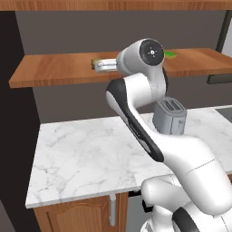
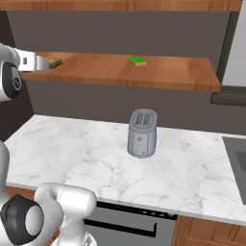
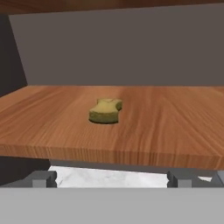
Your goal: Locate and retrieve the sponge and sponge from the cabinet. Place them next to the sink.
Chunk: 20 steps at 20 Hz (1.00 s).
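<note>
The cabinet is open reddish-brown shelving (image 1: 54, 72) (image 2: 168, 74) (image 3: 166, 131) above the counter. An olive-yellow sponge (image 1: 94, 62) (image 2: 55, 62) (image 3: 106, 111) lies on its left part. A bright green, flat sponge (image 2: 138, 61) lies further right on the same board, and the arm partly hides this green sponge (image 1: 171, 54) in the left base view. My gripper (image 1: 97, 66) (image 2: 44, 63) (image 3: 111, 179) reaches level toward the olive sponge from the shelf's front edge. It is open, its fingertips (image 3: 41, 178) short of the sponge, with nothing between them.
A grey toaster (image 1: 170, 117) (image 2: 142, 133) stands on the white marble counter (image 1: 81, 158) (image 2: 72, 153) below the shelf. A grey recess (image 2: 238, 158) at the counter's right end is cut off; I cannot tell whether it is the sink. Another board (image 2: 120, 5) runs overhead.
</note>
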{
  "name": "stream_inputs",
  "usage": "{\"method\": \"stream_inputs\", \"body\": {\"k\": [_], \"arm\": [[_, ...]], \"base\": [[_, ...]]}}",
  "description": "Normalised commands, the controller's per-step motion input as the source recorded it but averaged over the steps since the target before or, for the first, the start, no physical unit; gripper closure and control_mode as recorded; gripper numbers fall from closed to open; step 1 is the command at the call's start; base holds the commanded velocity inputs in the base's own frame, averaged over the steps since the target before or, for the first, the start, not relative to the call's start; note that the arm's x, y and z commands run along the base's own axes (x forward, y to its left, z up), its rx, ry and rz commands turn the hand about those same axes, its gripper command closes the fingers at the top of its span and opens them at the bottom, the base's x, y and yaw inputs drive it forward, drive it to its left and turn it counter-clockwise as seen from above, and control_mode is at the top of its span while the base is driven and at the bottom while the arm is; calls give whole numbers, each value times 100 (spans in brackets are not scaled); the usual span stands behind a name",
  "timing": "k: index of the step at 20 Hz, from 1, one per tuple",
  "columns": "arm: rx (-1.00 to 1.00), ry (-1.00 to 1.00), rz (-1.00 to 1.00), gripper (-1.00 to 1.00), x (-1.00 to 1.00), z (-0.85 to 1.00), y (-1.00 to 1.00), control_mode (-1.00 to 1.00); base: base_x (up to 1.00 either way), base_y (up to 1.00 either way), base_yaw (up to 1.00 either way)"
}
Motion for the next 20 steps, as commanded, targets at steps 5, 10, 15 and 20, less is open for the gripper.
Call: {"method": "stream_inputs", "body": {"k": [5,10,15,20], "arm": [[0,0,0,-100,29,-1,0,-100],[0,0,0,-100,27,-2,4,-100],[-1,0,0,-100,26,0,10,-100],[-3,1,-1,-100,29,-2,10,-100]], "base": [[0,0,0],[0,0,0],[0,0,0],[0,0,0]]}}
